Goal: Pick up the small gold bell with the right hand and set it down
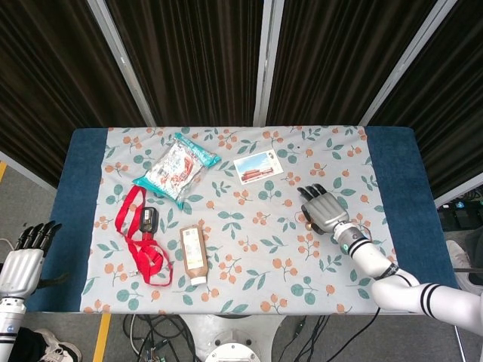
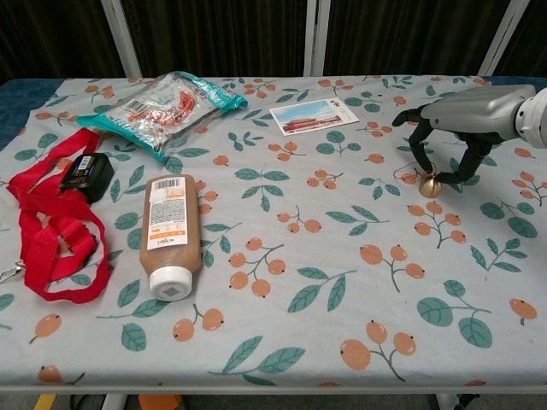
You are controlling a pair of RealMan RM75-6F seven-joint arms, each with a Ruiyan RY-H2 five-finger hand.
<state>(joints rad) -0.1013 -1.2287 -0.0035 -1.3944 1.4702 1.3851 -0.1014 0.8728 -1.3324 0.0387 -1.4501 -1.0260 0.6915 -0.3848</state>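
Note:
The small gold bell stands on the floral tablecloth at the right side, seen in the head view as a speck under the fingers. My right hand arches over it, and a finger and the thumb close in on the bell from both sides, pinching it at table level. From above, the right hand covers most of the bell. My left hand hangs off the table's left edge, low down, with its fingers spread and nothing in it.
A postcard lies behind and left of the bell. A brown bottle lies near the middle-left, with a red lanyard and black fob beside it and a snack bag at the back left.

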